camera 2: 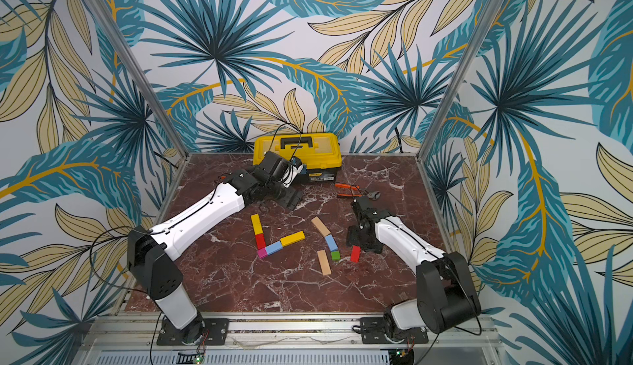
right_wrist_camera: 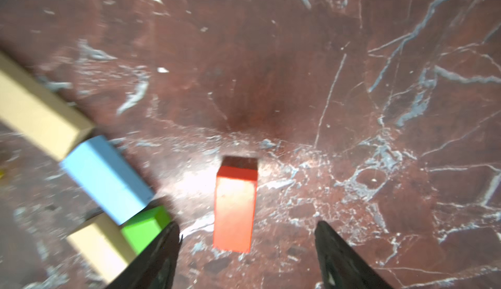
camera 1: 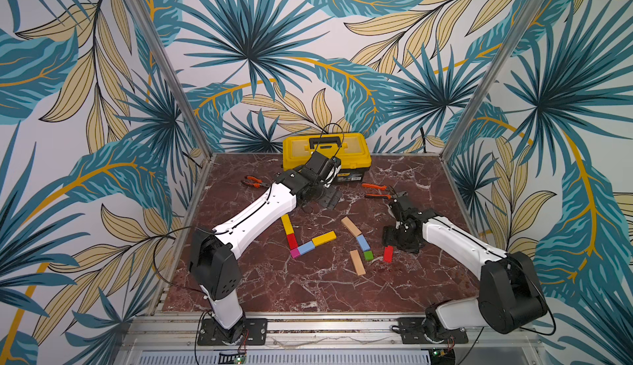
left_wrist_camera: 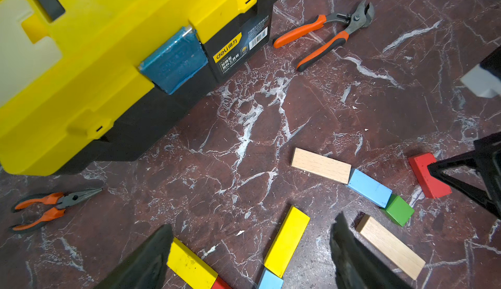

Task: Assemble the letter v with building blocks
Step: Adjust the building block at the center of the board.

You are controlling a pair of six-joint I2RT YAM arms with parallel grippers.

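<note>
Building blocks lie mid-table in front of the yellow toolbox, clear of every table edge. Bare marble lies open on their side away from the toolbox. Before the toolbox's left end, two yellow bars, a red block and a light-blue block meet at a magenta cube, forming a V. Before its right end, a tan bar, second light-blue block and green cube touch in a line, with another tan bar just beside the cube. The right wrist view alone shows the right pincer wide, straddling a loose red block untouched. The left pincer hangs wide and empty near the toolbox.
</note>
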